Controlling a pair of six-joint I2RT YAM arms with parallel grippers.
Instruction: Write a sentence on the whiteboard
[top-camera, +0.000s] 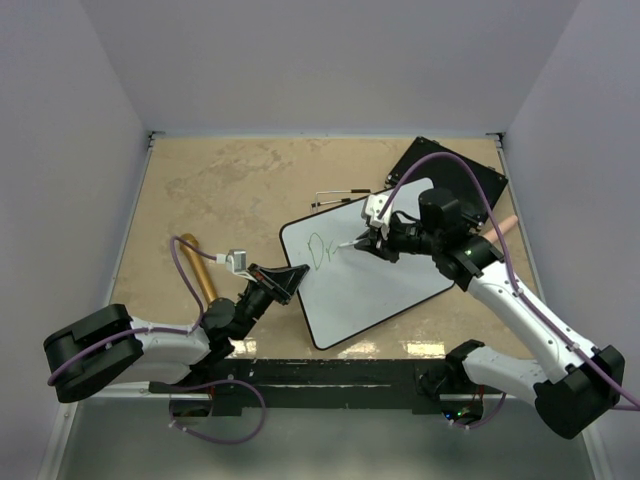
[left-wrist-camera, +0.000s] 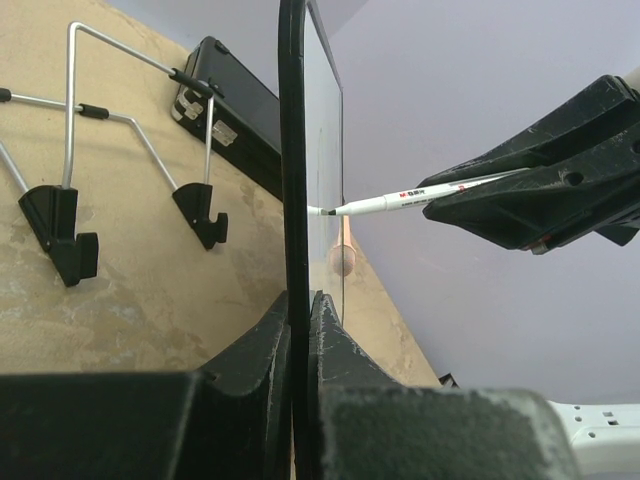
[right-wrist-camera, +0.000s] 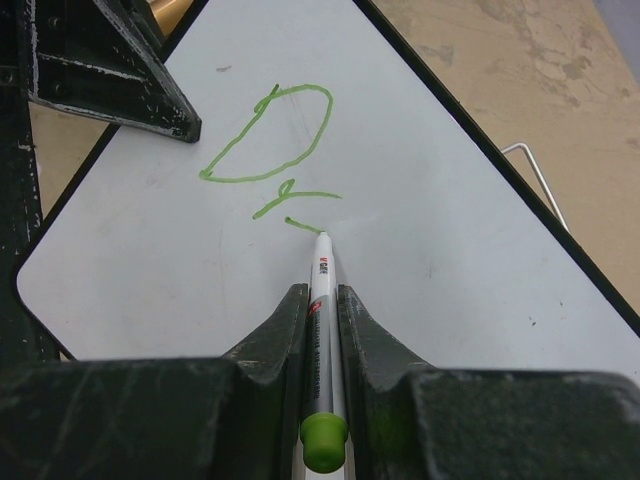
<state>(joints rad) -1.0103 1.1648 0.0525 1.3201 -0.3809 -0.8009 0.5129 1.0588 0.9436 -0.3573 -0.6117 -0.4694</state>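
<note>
The whiteboard (top-camera: 375, 270) is held tilted above the middle of the table, white with a thin black frame. My left gripper (top-camera: 290, 279) is shut on its left edge (left-wrist-camera: 293, 200), seen edge-on in the left wrist view. My right gripper (top-camera: 372, 241) is shut on a white marker (right-wrist-camera: 322, 300) with a green end cap. The marker tip touches the board just below green strokes (right-wrist-camera: 270, 140): a large D shape and two short marks. The marker also shows in the left wrist view (left-wrist-camera: 400, 198) and the green writing in the top view (top-camera: 320, 251).
A black case (top-camera: 465, 175) lies behind the whiteboard at the back right. A wire stand (top-camera: 335, 197) with black feet (left-wrist-camera: 60, 235) sits behind the whiteboard. A brown cylinder (top-camera: 200, 268) lies at the left. A pinkish rod (top-camera: 503, 223) pokes out at the right.
</note>
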